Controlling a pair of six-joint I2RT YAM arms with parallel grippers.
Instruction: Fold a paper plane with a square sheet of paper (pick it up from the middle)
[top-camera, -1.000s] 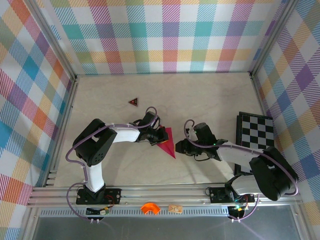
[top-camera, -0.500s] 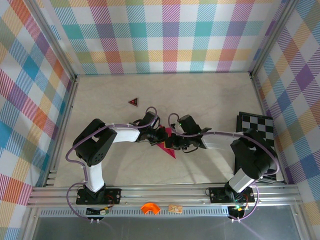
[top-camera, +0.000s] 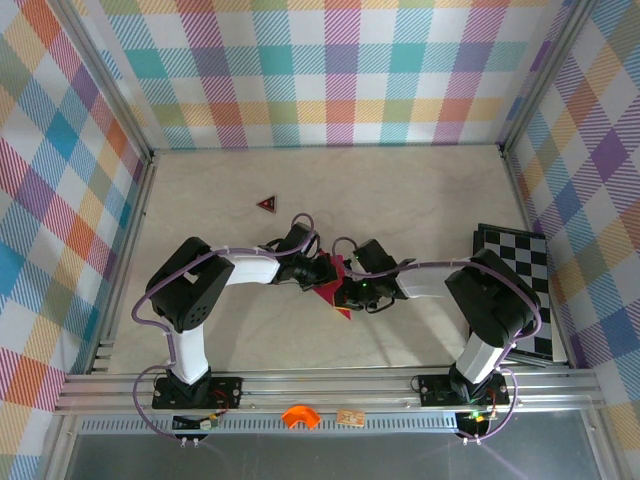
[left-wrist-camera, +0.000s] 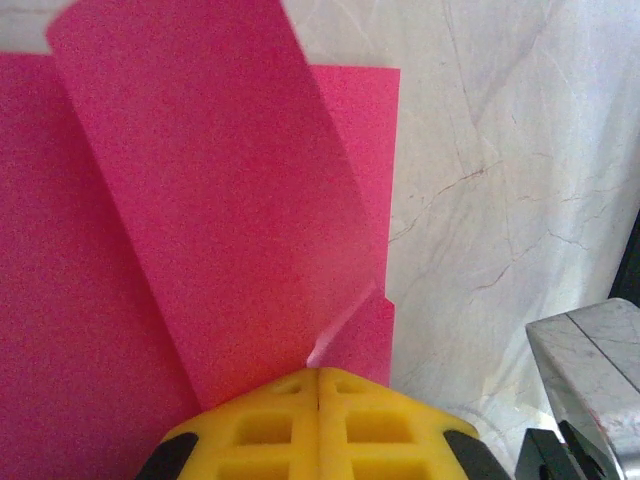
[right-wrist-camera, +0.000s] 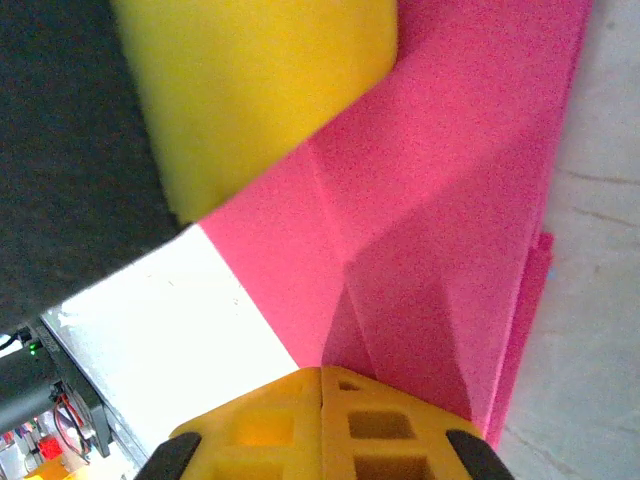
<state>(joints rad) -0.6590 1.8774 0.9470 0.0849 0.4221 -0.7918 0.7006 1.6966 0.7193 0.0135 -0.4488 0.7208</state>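
1. first, at the front rail, a small orange piece (top-camera: 299, 415) lies well apart from the work and plays no part in it.
2. just beyond, in the middle of the desk (top-camera: 420, 200), the pink paper (top-camera: 336, 300) is a partly folded, pointed shape. it is held between both arms, with its tip toward the near edge.
3. the left fingers (top-camera: 322, 272) are clamped on the paper. in the left wrist view the yellow pads (left-wrist-camera: 300, 395) meet, and a flap of the paper (left-wrist-camera: 200, 220) rises out from between them.
4. the right fingers (top-camera: 346, 290) are likewise closed on the paper. in the right wrist view the pads (right-wrist-camera: 300, 400) pinch the sheet (right-wrist-camera: 450, 230) at the foot of a crease. a yellow pad of the left arm (right-wrist-camera: 260, 80) sits just beside it.
5. risk: the two grips are very close on one thin sheet. if either arm pulls or twists while both hold, i judge the paper would tear or crumple at the crease.
6. risk: the flap stands up curved, not flat. let go before it is pressed down, it would likely spring open. the fold would then land skewed and the wings would be uneven.
7. risk: the fingers are crowded together, so a small sideways move could knock one pad against the other and drag the paper off line.
8. farther off, the checkerboard (top-camera: 512, 265) on the right and the dark red triangle (top-camera: 267, 203) beyond the left arm are well apart from the fold.
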